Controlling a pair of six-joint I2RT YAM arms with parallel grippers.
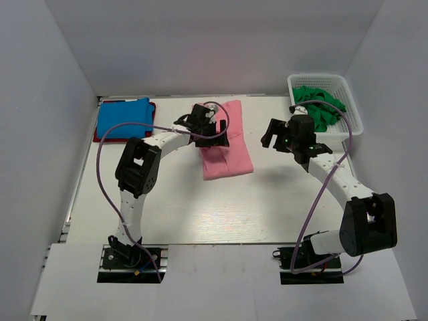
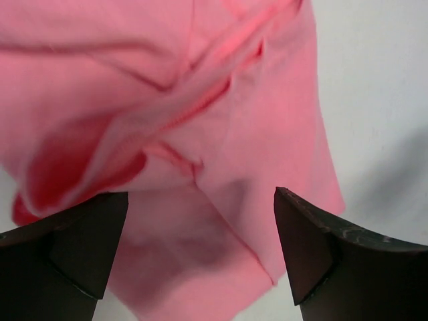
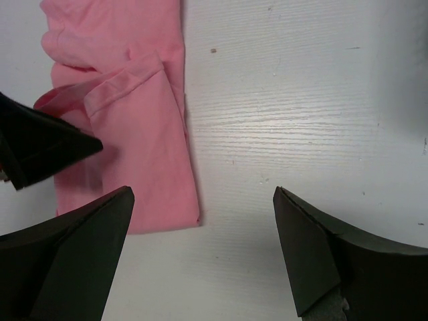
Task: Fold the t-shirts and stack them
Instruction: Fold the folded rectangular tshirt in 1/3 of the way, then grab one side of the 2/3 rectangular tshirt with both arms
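Note:
A salmon pink t-shirt (image 1: pixel 227 150) lies partly folded in a long strip at the table's middle back. My left gripper (image 1: pixel 212 131) hovers open over its upper left part. In the left wrist view the wrinkled pink cloth (image 2: pixel 167 100) fills the space below the open left gripper (image 2: pixel 200 194), and nothing is pinched. My right gripper (image 1: pixel 273 134) is open over bare table just right of the shirt; the right wrist view shows the pink shirt (image 3: pixel 134 134) left of the right gripper (image 3: pixel 202 190). A folded blue t-shirt (image 1: pixel 124 119) rests on a red one (image 1: pixel 152 109) at the back left.
A white lattice basket (image 1: pixel 352 107) at the back right holds several crumpled dark green t-shirts (image 1: pixel 319 105). White walls enclose the table on the left, back and right. The left gripper's dark finger (image 3: pixel 40 140) shows at the left edge of the right wrist view.

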